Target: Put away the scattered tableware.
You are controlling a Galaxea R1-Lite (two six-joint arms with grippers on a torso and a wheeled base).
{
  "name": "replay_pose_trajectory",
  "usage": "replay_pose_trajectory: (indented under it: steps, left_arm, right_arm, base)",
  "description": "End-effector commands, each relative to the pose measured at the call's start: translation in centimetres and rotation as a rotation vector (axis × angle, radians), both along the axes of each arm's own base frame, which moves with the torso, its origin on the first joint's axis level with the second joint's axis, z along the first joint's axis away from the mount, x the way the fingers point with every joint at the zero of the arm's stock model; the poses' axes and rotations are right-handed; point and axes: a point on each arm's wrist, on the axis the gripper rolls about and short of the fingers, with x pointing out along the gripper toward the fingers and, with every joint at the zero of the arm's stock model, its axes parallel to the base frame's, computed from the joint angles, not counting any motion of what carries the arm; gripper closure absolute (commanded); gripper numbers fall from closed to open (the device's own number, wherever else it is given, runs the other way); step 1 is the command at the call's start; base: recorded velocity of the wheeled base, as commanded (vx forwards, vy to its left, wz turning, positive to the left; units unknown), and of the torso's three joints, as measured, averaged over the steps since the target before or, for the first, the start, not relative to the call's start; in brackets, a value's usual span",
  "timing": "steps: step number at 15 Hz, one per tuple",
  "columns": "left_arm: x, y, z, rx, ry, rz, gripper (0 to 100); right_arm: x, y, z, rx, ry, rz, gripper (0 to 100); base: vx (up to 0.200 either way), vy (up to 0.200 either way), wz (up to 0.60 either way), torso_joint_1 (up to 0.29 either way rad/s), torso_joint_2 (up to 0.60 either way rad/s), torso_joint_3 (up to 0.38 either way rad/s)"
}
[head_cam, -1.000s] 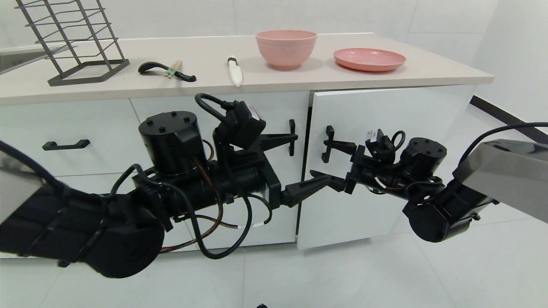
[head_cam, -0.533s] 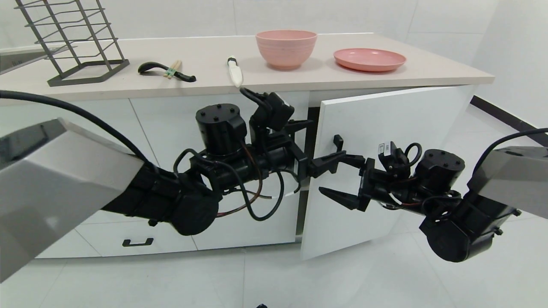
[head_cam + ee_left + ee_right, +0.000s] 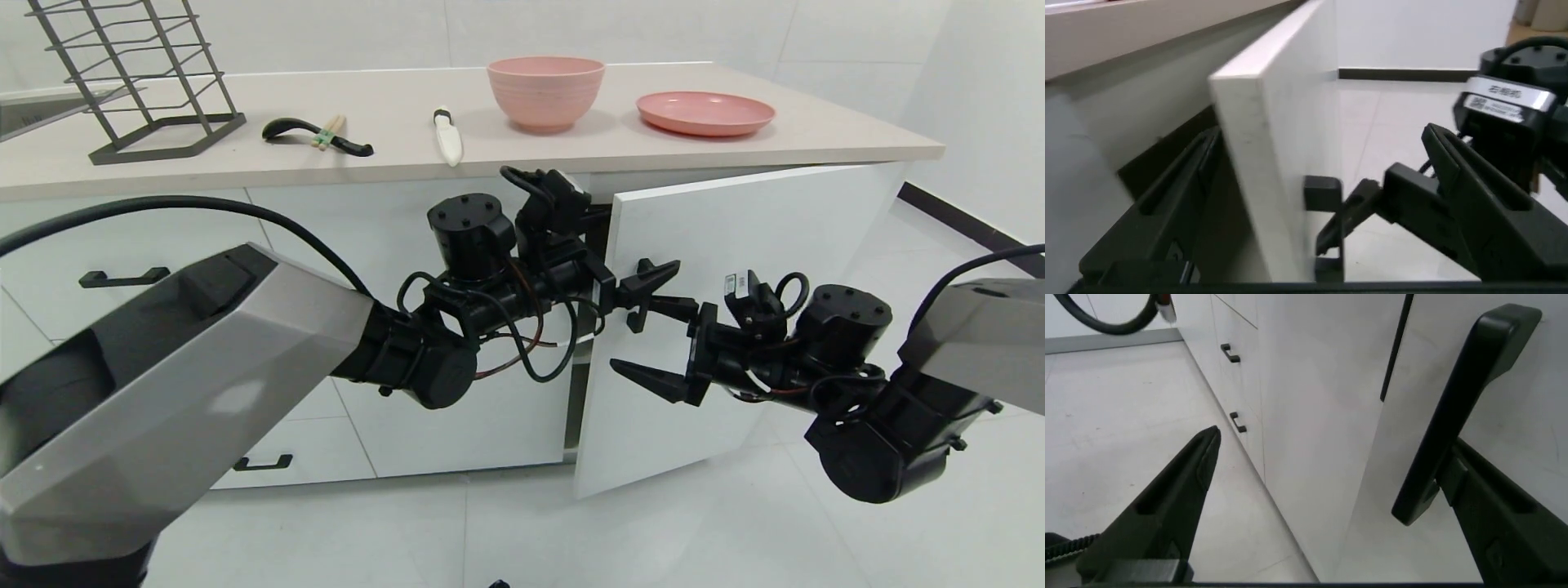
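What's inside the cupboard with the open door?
Just a dark gap shows behind the half-open cabinet door. The door and the left tool, straddling its edge, cover the rest, so what's inside can't be seen.

No text can be read; the small white label (image 3: 1499, 91) is blurred.

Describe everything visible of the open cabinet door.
The cabinet door is a flat, glossy white slab under the countertop, standing partly open with a dark gap beside its free edge. A black bar handle stands upright near that edge. The open left gripper straddles the edge, one finger behind the panel; the open right gripper is in front, one finger at the handle.
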Motion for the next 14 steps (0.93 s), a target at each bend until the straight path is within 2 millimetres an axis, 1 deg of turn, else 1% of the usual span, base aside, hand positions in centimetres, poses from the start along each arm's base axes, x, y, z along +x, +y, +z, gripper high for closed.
replay_pose_trajectory:
  steps: [1, 6, 10, 11, 13, 14]
  left_arm:
    - [-0.1, -0.4, -0.3, 0.001, -0.001, -0.015, 0]
    - [-0.2, -0.3, 0.1, -0.004, -0.005, -0.016, 0]
    - [-0.2, -0.3, 0.1, -0.002, -0.003, -0.016, 0]
    - [-0.2, -0.3, 0.0, -0.002, -0.002, -0.016, 0]
    - [-0.3, -0.3, 0.1, -0.001, 0.000, -0.014, 0]
    - [-0.2, -0.2, 0.1, -0.005, 0.017, -0.010, 0]
  right_arm:
    - [0.2, -0.2, 0.0, 0.001, -0.009, -0.009, 0]
    - [1.2, -2.2, -0.1, -0.004, -0.025, -0.072, 0]
    - [1.2, -2.6, -0.1, -0.006, -0.022, -0.083, 0]
    - [0.9, -2.6, 0.0, -0.007, -0.022, -0.082, 0]
    - [-0.2, -2.9, 1.0, -0.011, -0.046, -0.082, 0]
    - [-1.6, -3.2, 1.9, -0.012, -0.046, -0.081, 0]
  base:
    - [0.000, 0.000, 0.00, 0.000, 0.00, 0.000]
    - [0.000, 0.000, 0.00, 0.000, 0.00, 0.000]
    - [0.000, 0.000, 0.00, 0.000, 0.00, 0.000]
    - [0.000, 0.000, 0.00, 0.000, 0.00, 0.000]
    - [0.000, 0.000, 0.00, 0.000, 0.00, 0.000]
    - [0.000, 0.000, 0.00, 0.000, 0.00, 0.000]
